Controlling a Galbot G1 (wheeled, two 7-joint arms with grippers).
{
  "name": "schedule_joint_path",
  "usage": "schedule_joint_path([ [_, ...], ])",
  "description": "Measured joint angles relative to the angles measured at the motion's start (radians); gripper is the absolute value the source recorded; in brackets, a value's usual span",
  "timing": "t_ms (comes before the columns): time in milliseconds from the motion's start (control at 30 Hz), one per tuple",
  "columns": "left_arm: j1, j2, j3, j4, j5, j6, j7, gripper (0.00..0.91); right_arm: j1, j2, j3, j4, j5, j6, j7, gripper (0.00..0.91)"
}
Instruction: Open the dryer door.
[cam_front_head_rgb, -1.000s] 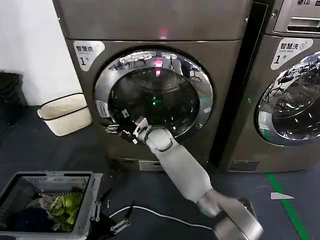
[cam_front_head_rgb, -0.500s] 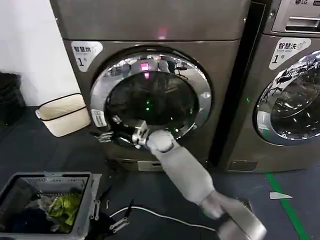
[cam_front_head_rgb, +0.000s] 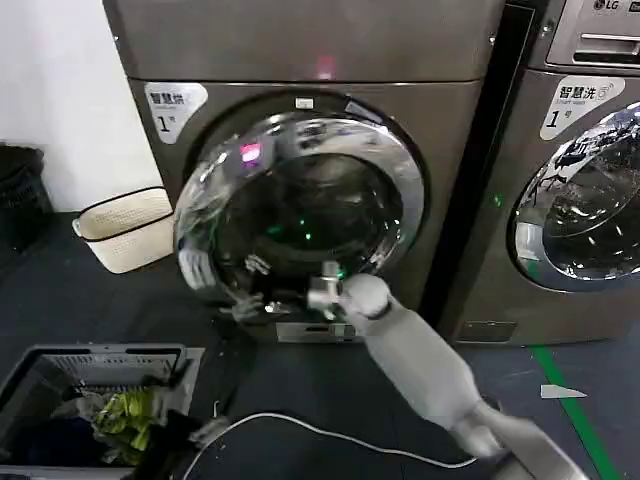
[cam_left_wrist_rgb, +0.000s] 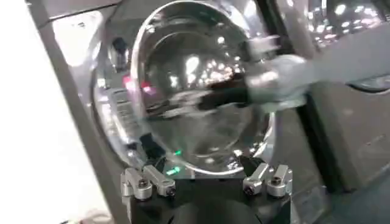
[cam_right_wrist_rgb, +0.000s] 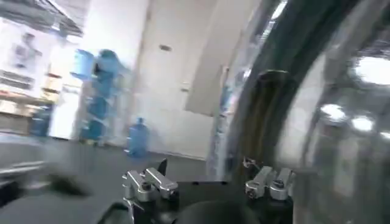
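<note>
The dryer door (cam_front_head_rgb: 300, 150), a chrome ring round dark glass, stands ajar on the grey-bronze machine. Its left edge is swung out from the front and its right side stays at the hinge. My right arm reaches up from the lower right, and my right gripper (cam_front_head_rgb: 250, 302) is at the door's lower left edge. In the right wrist view my right gripper (cam_right_wrist_rgb: 204, 167) is open, with the door's rim (cam_right_wrist_rgb: 268, 115) right beside one finger. My left gripper (cam_left_wrist_rgb: 198, 169) hangs open and empty in front of the dryer door (cam_left_wrist_rgb: 195, 91), a short way back from it.
A second chrome-ringed machine marked LG (cam_front_head_rgb: 585, 190) stands to the right. A white basket (cam_front_head_rgb: 125, 232) sits by the wall at the left. A grey laundry basket (cam_front_head_rgb: 60, 360) with clothes is at the lower left. A white cable (cam_front_head_rgb: 330, 436) and green tape (cam_front_head_rgb: 575, 412) lie on the floor.
The door's left edge has swung outward from the machine. My right gripper has drawn back and down with it, and the wrist has shifted to the right.
</note>
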Motion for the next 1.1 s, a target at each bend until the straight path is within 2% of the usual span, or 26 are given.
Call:
schedule_joint_path([
  [300, -0.024, -0.004, -0.204, 0.002, 0.005, 0.003, 0.014, 0.907, -0.061, -0.136, 0.039, 0.132, 0.071, -0.005, -0.149, 0.907],
  [467, -0.070, 0.021, -0.256, 0.006, -0.045, 0.034, 0.013, 0.907, -0.112, -0.210, 0.079, 0.230, 0.076, -0.010, -0.251, 0.907],
  [800, -0.187, 0.120, -0.161, 0.037, -0.068, 0.098, 0.016, 0.907, -0.309, -0.359, 0.258, 0.415, 0.074, -0.013, -0.330, 0.907],
  [967, -0.248, 0.182, -0.066, 0.067, -0.067, 0.102, 0.018, 0.907, -0.501, -0.421, 0.472, 0.505, 0.078, 0.013, -0.342, 0.907],
  [1100, -0.305, 0.229, -0.002, 0.098, -0.074, 0.108, 0.018, 0.907, -0.699, -0.420, 0.695, 0.561, 0.093, 0.042, -0.334, 0.907],
])
